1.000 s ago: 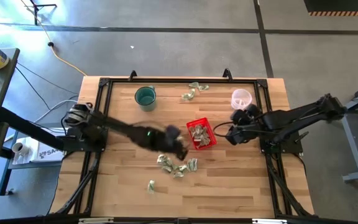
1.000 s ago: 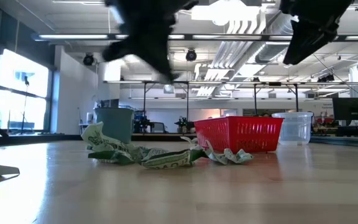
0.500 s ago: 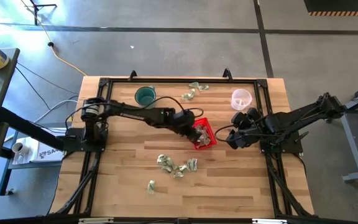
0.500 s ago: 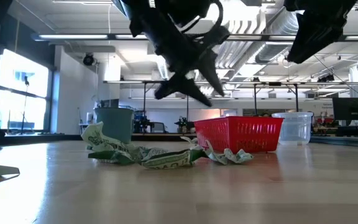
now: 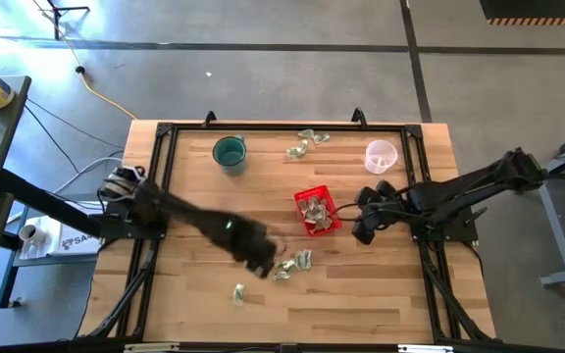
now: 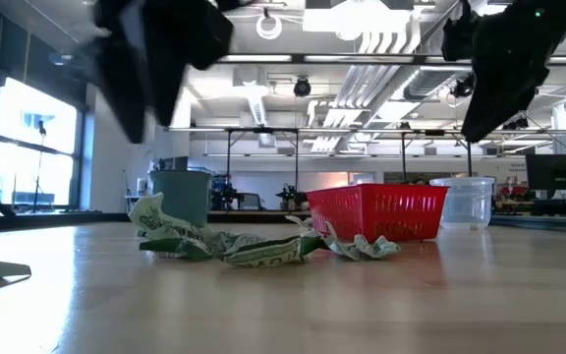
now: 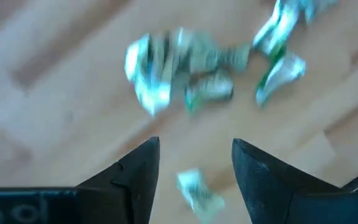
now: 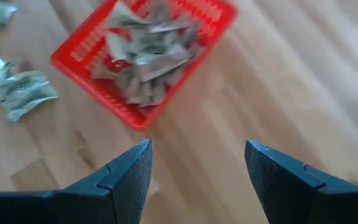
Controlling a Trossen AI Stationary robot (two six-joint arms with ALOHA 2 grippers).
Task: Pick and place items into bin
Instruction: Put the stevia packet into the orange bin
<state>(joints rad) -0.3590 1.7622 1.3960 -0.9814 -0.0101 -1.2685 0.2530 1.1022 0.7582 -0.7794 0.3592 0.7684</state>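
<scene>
Several crumpled green-and-white items (image 5: 292,263) lie in a loose pile on the wooden table, near the red bin (image 5: 317,211), which holds more of them (image 8: 145,53). My left gripper (image 5: 262,265) hovers above the pile's left end, pointing down. It is open (image 7: 194,158) and holds nothing; one small item (image 7: 197,193) lies on the table below the gap. My right gripper (image 5: 363,226) hangs open (image 8: 194,165) in the air just right of the bin, also holding nothing.
A teal cup (image 5: 230,153) stands at the far left and a clear plastic cup (image 5: 381,155) at the far right. A few items (image 5: 307,143) lie near the far edge between them. A single item (image 5: 238,291) lies toward the near edge.
My left gripper swung from the pile to above the red bin. It then swept back toward the table's near left, and now hangs over the pile's left end. My right gripper has come down a little beside the bin.
</scene>
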